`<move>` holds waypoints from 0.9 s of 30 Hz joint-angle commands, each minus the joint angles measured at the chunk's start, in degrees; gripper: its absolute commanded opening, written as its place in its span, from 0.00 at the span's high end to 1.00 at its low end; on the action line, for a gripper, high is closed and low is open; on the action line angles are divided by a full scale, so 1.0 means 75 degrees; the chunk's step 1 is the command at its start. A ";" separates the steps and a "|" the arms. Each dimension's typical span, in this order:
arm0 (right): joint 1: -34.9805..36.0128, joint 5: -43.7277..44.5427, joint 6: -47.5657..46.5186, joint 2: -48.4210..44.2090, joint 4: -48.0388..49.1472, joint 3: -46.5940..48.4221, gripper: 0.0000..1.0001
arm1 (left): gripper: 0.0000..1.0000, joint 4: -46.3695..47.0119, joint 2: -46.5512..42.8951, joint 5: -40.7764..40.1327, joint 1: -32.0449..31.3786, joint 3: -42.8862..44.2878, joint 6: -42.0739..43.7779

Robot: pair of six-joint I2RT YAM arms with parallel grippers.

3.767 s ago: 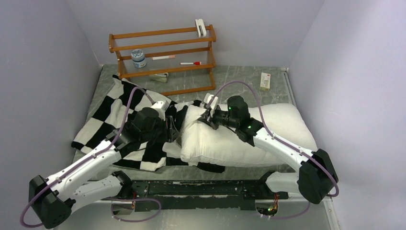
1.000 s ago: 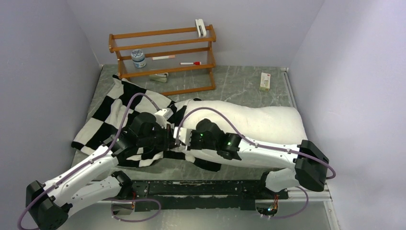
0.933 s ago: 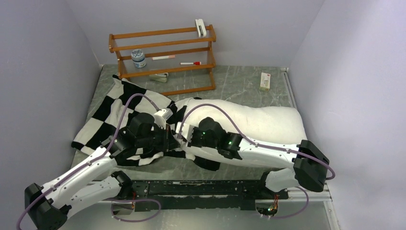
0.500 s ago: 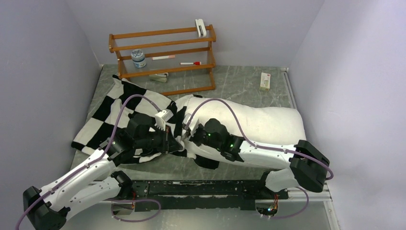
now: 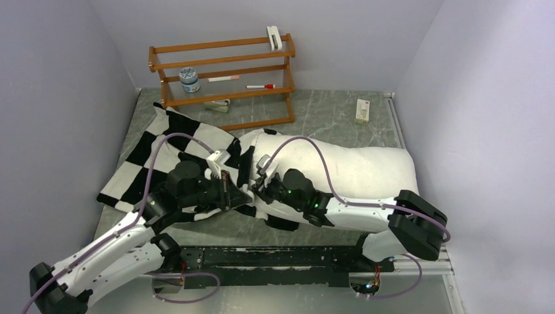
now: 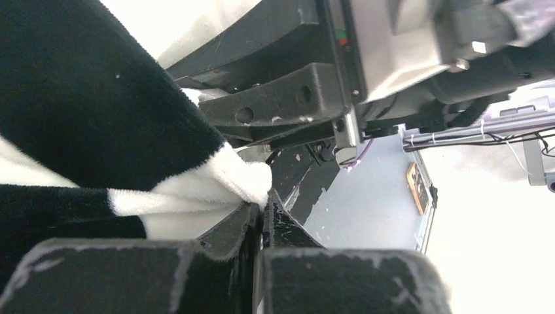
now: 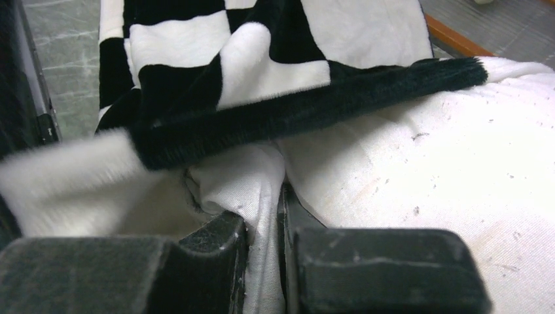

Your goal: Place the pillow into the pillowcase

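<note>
A white plush edge of the pillowcase [image 6: 190, 196] was pinched in the closed left claw [image 6: 262, 210], and a fold of the pillow [image 7: 425, 163] was gripped in the narrowly set right claw [image 7: 263, 229]. Farther off, the pillow was laid across the middle and right of the desk [image 5: 327, 114], its left end overlapped by the pillowcase's black hem.

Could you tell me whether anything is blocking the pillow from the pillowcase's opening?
Nothing visible does. The pillow lies against the pillowcase, whose dark hem drapes over its end; the left pincer pinches the case's edge, the right pincer a pillow fold.
</note>
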 commanded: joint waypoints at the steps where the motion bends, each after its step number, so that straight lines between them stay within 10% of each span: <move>1: -0.0030 0.0297 0.0669 0.0021 0.0605 -0.0446 0.89 | 0.95 0.0871 -0.0955 -0.0256 -0.0036 -0.0038 -0.0444; 7: -0.0033 0.0091 0.1034 -0.0159 0.0206 -0.0267 0.79 | 0.94 0.0705 -0.0643 -0.0276 -0.0037 -0.0191 -0.0345; 16: -0.0163 0.0755 0.1282 -0.1154 -0.3193 0.1316 0.36 | 0.51 -0.0347 -0.0500 -0.0789 -0.0031 0.0543 -0.0283; 27: -0.0702 0.1111 0.1385 -0.1838 -0.5361 0.2791 0.32 | 0.47 -0.1750 0.0012 -0.2835 -0.0037 0.1834 0.0165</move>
